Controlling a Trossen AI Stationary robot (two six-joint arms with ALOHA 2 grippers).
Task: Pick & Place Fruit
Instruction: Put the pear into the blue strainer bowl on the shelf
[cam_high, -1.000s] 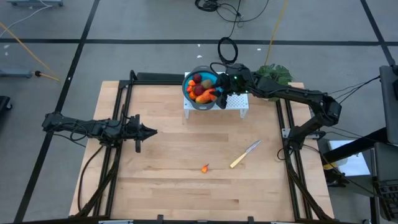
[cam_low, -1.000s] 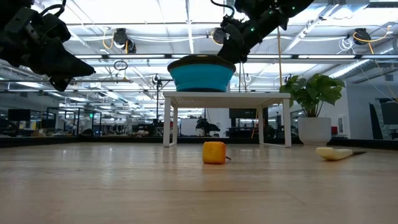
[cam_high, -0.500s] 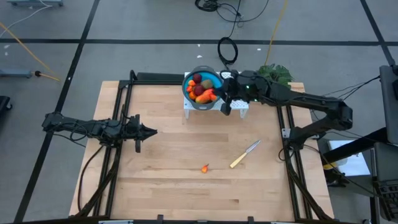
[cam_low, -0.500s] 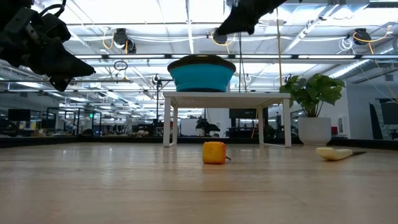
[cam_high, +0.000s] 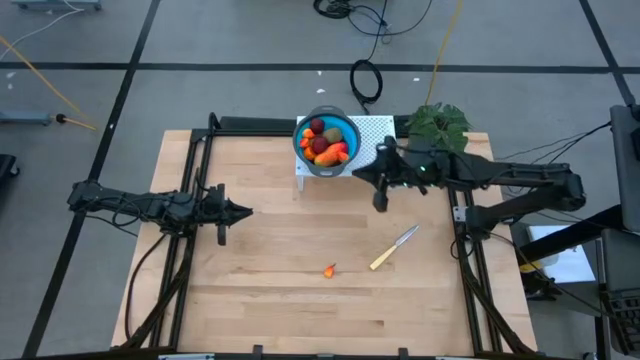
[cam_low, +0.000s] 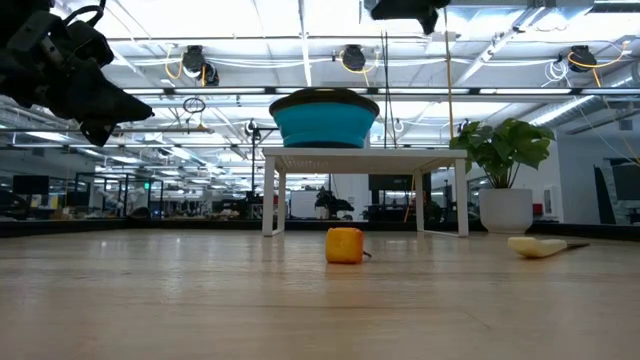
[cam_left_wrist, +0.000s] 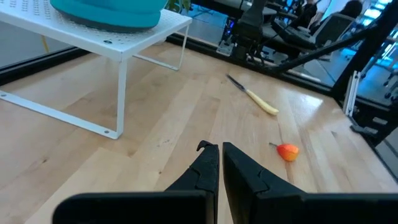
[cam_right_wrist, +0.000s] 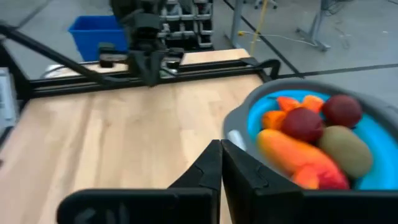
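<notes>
The fruit lies heaped in a blue bowl (cam_high: 325, 143) on a white perforated stand (cam_high: 385, 128) at the table's far side: two dark red balls (cam_right_wrist: 303, 124), a brownish-green oval (cam_right_wrist: 344, 149), a long red-orange piece (cam_right_wrist: 295, 158) and orange bits. One tiny orange bit (cam_high: 330, 270) rests on the wood mid-table, also seen in the low view (cam_low: 344, 245). My right gripper (cam_high: 358, 176), shut and empty, hovers just near-right of the bowl, pointing left. My left gripper (cam_high: 246, 211) hangs shut over the table's left part.
A yellow-handled knife (cam_high: 393, 248) lies flat on the wood right of the loose orange bit. A green leafy plant (cam_high: 440, 122) stands beyond the stand's right end. Black frame rails (cam_high: 195, 180) run along both sides; bare wood spreads across the near half.
My right gripper has drawn back from over the bowl's right rim toward the table's near-right, rising out of the top of the low view. The fruit in the bowl and the loose orange bit have stayed put.
</notes>
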